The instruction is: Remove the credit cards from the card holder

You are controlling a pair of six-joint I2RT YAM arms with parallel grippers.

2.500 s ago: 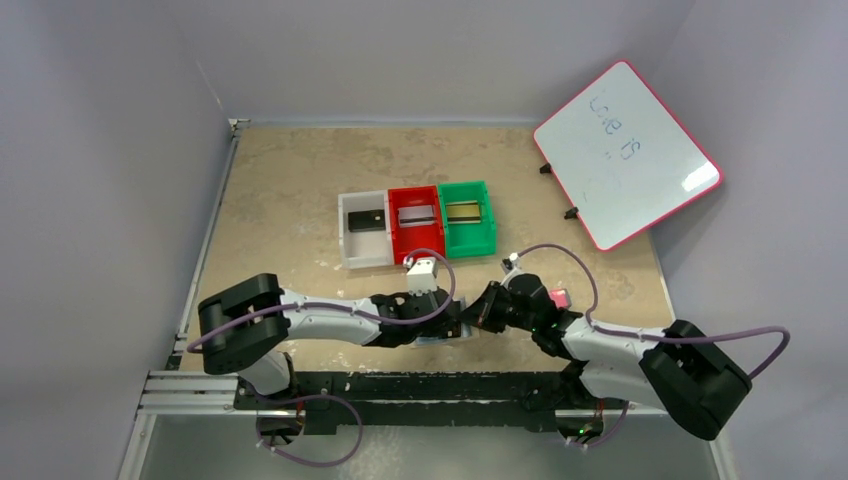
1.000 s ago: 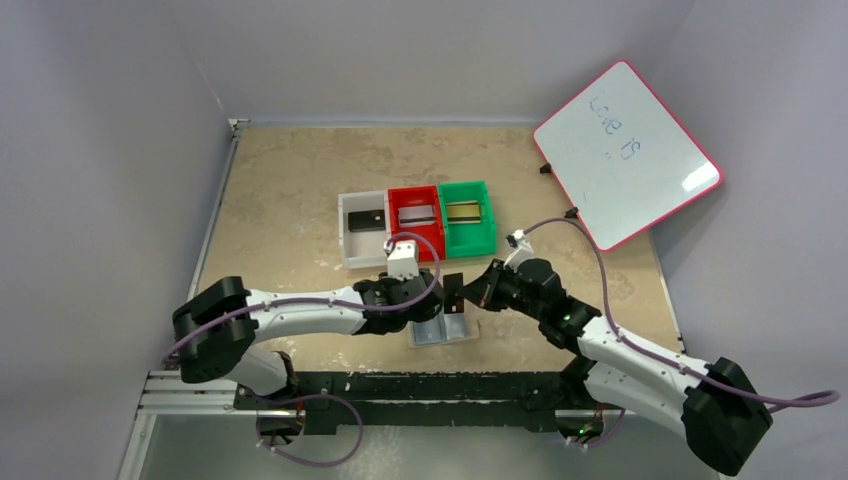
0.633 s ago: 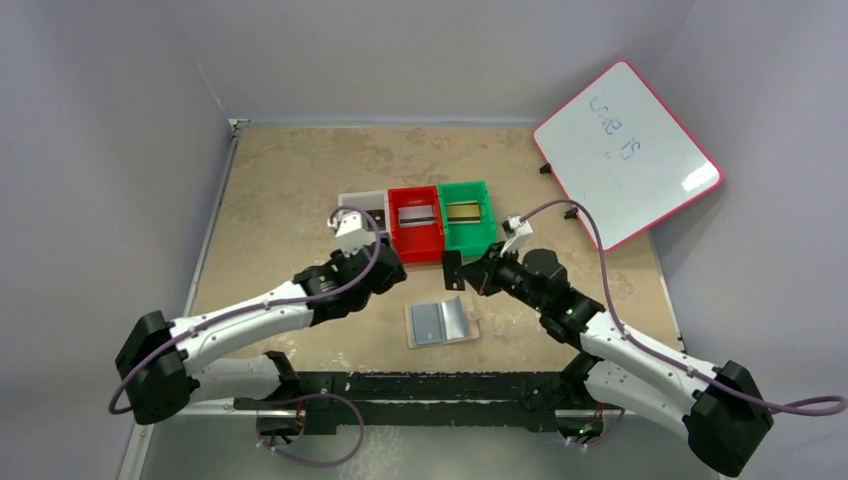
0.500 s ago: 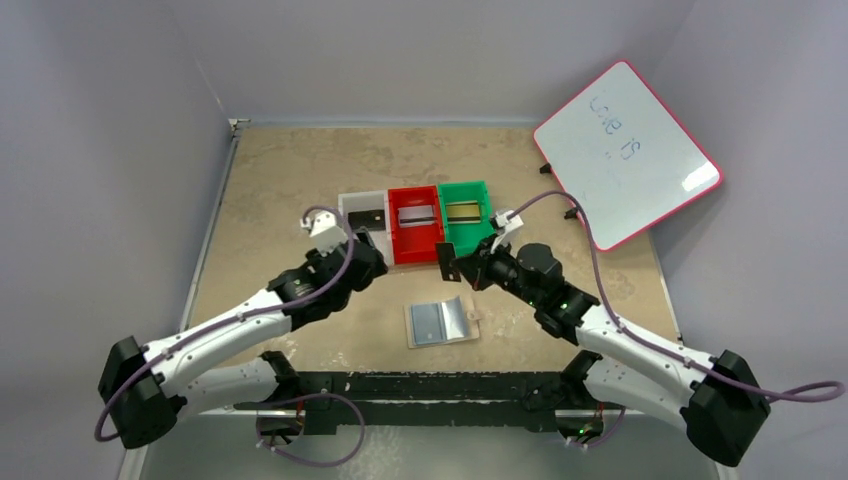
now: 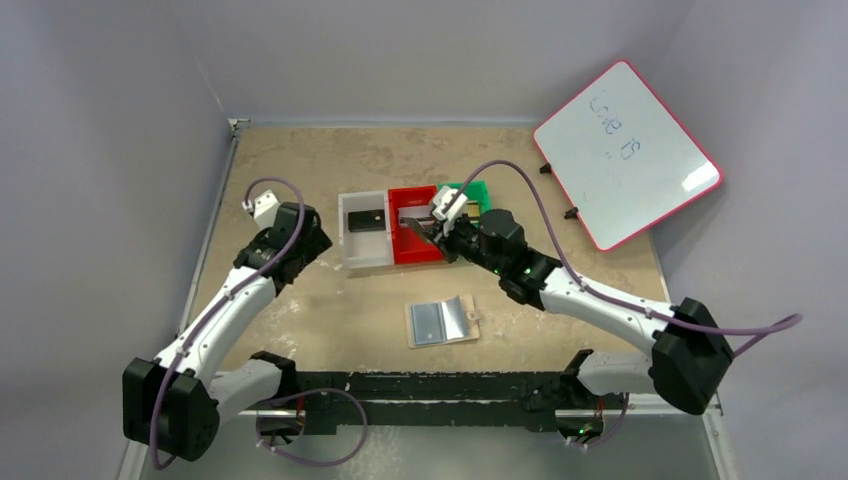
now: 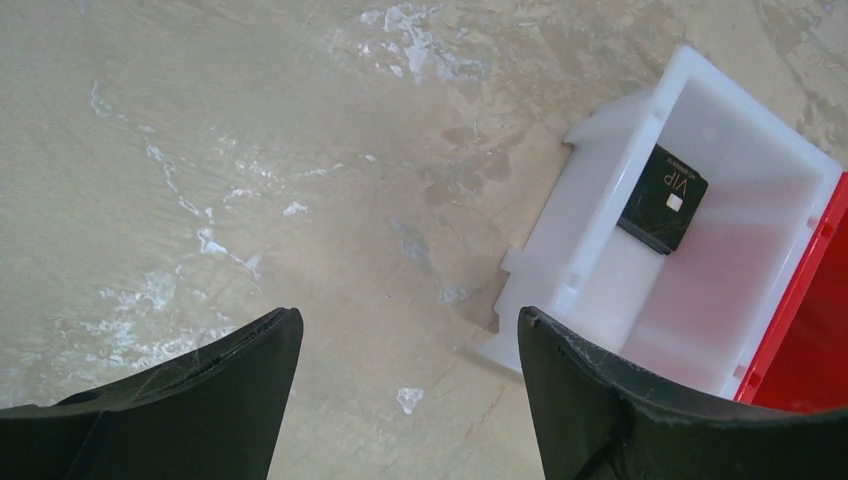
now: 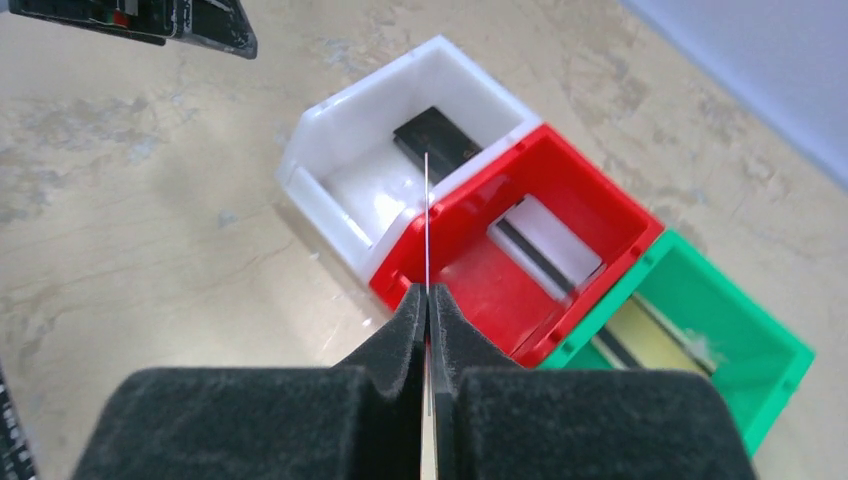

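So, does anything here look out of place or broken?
Nothing broken or spilled. The card holder lies open on the tabletop, whose pale scuffed patches are the only wear. The right gripper pinches a credit card over the red bin.

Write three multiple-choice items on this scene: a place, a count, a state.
1. The black VIP card lies: A in the white bin; B on the whiteboard; C on the card holder.
2. Bins in the row: A two; B three; C four.
3. The right gripper is: A open and empty; B shut on a thin card; C shut on the card holder.
1 A: the left wrist view shows it inside that bin.
2 B: the white bin, red bin and green bin stand side by side.
3 B: its jaws pinch a card seen edge-on.
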